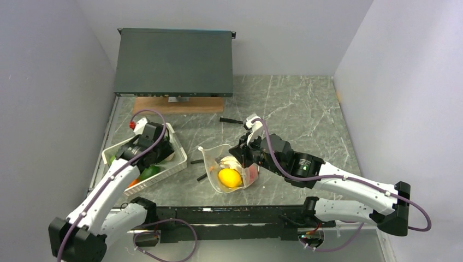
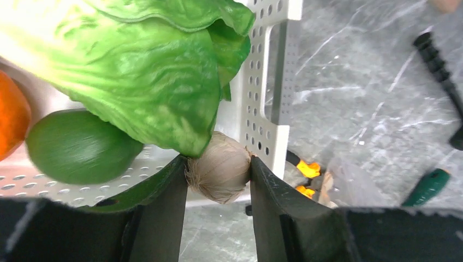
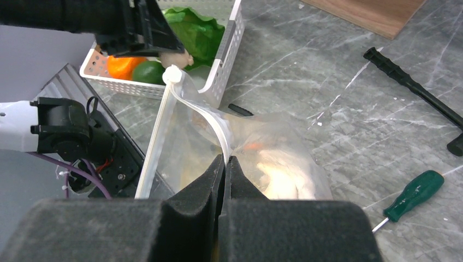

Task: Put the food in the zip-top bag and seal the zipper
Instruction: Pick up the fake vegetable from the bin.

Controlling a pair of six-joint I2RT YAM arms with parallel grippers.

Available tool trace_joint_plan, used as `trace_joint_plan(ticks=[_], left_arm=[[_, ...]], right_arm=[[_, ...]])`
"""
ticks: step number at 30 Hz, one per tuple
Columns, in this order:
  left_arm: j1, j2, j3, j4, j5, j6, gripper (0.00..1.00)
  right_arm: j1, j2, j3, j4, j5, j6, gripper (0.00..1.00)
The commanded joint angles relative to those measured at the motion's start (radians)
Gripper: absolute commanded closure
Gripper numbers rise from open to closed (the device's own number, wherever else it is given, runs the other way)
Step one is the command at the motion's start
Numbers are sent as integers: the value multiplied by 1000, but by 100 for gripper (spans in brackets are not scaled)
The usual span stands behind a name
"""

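Your left end effector (image 2: 218,164) grips a pale bulb-shaped food piece (image 2: 219,177) at the white basket's (image 2: 273,82) wall, lower centre. Your right end effector (image 3: 225,161) pinches the zip-top bag's (image 1: 212,166) mouth, centre of the top view, lemon (image 1: 230,177) inside. Loading step: next, carry the piece over the opening and release.

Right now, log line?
left pincer shut on beige bulb at basket | right pincer shut on bag | lemon in bag
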Motion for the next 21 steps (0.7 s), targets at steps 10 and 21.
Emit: trace_joint_plan(ticks=[10, 21], left_arm=[[1, -319, 39, 51, 239, 157, 62], [-6, -382, 13, 513, 857, 263, 66]], right_arm=[[-3, -13, 15, 43, -21, 26, 100], [-3, 1, 13, 65, -34, 28, 100]])
